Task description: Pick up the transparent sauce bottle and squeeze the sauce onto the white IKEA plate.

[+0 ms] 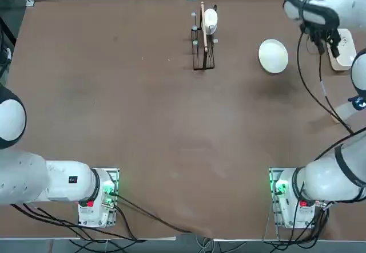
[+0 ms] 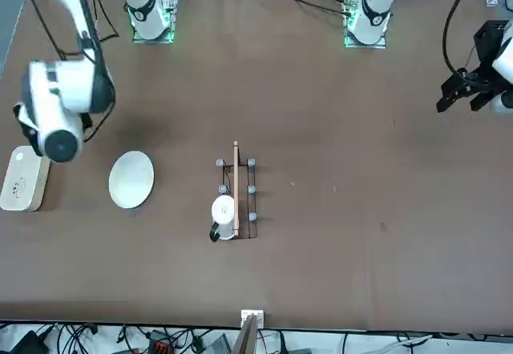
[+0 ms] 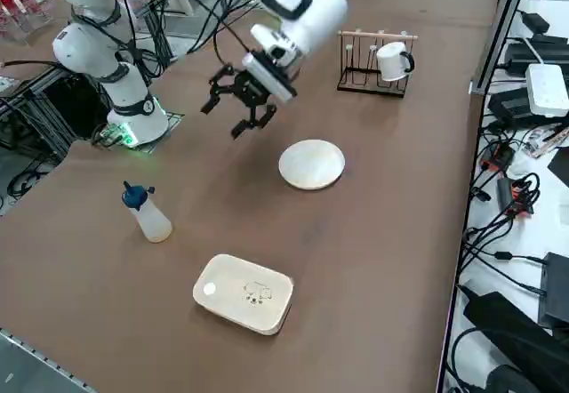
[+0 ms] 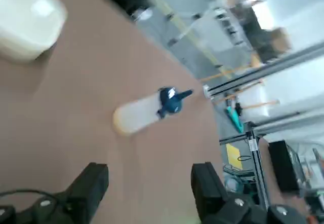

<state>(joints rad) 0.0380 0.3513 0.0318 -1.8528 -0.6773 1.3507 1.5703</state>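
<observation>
The transparent sauce bottle (image 3: 148, 214) stands upright near the table's right edge, its blue cap on top; it also shows in the wrist view (image 4: 144, 111) and at the picture's edge from overhead (image 1: 359, 102). The white IKEA plate (image 3: 311, 164) (image 1: 273, 56) (image 2: 131, 179) lies flat further in, with nothing on it. My right gripper (image 3: 240, 101) (image 1: 323, 40) hangs open above the table between plate and bottle, touching neither. In the wrist view, its black fingers (image 4: 91, 183) stand wide apart with the bottle beyond them.
A white rounded-rectangular box (image 3: 245, 292) (image 1: 343, 48) (image 2: 22, 179) lies near the table's right edge, past the bottle. A black wire rack (image 1: 203, 41) (image 3: 372, 66) holding a white cup stands at the far middle.
</observation>
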